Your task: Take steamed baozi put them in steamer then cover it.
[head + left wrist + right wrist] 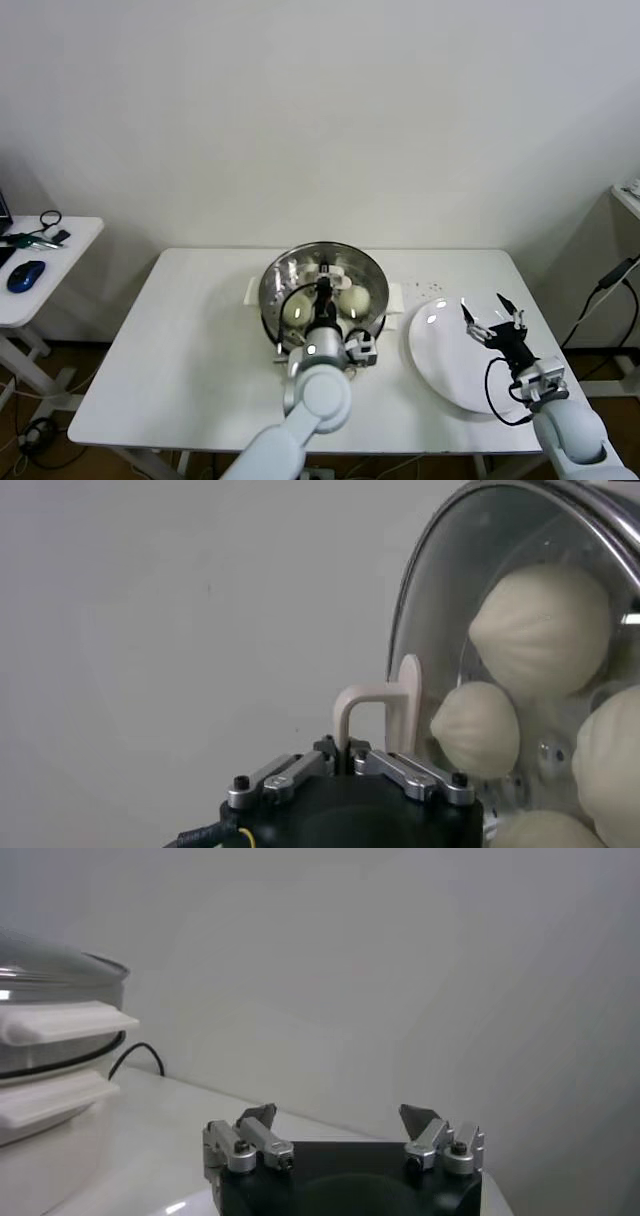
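The off-white round baozi [540, 630] already sit inside the shiny steel steamer [275, 285]. The left gripper [323, 298], clamped tight on the cream handle, holds the clear glass cover [440, 600] onto it. The right gripper [493, 320] hovers wide open, empty, above the flat white plate [435, 350]; release probably remains.

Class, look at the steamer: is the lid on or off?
On. The lid covers the steamer, baozi showing through the glass, with the left gripper shut on its handle.
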Robot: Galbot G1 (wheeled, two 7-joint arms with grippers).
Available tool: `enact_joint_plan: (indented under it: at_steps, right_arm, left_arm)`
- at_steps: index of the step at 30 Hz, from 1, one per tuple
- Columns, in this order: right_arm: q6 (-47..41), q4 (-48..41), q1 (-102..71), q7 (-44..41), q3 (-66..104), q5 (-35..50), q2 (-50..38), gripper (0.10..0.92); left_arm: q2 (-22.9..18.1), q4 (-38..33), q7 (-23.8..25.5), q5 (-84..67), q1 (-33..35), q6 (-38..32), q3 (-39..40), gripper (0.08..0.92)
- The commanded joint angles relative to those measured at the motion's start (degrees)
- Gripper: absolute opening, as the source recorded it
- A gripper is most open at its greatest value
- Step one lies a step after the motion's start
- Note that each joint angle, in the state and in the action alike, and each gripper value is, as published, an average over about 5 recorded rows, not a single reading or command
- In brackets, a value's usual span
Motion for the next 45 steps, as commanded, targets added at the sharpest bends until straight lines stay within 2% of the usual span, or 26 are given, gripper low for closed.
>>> enact_joint_plan:
  at_steps: [1, 16, 19, 28, 39, 42, 45]
  right_arm:
    - [0.2, 0.0, -0.2, -0.4, 0.2, -0.3, 0.2, 0.823]
    - [0.5, -0.7, -0.3, -1.4, 0.9, -0.4, 0.6, 0.823]
    - [0.0, -0.6, -0.5, -1.5, 1.1, -0.3, 0.6, 0.823]
    - [-10.8, 2.2, -1.3, -0.1, 1.7, 0.8, 0.5, 0.823]
    - [-13.5, 2.6, -0.6, 0.6, 2.6, 0.9, 0.6, 0.823]
    - [-13.9, 2.9, -0.4, 0.9, 2.6, 1.5, 0.7, 0.823]
    - [-14.0, 3.2, -0.3, 0.8, 2.5, 1.5, 0.6, 0.823]
  left_arm:
    - [0.1, 0.5, -3.1, -1.8, 0.0, 2.8, 0.1, 0.145]
    - [0.9, -0.1, -2.3, -4.1, 0.5, 2.8, -0.5, 0.145]
    - [1.6, -1.4, -1.8, -4.3, 0.5, 2.8, -0.6, 0.170]
    - [5.5, -9.7, -1.4, -8.5, 1.8, 2.8, -0.9, 0.418]
    - [10.7, -20.5, -3.6, -17.2, 8.4, 2.8, -2.2, 0.737]
    - [12.5, -22.5, -6.3, -23.2, 10.4, 2.6, -3.6, 0.800]
    - [13.7, -23.8, -12.0, -33.9, 12.1, 0.5, -6.6, 0.820]
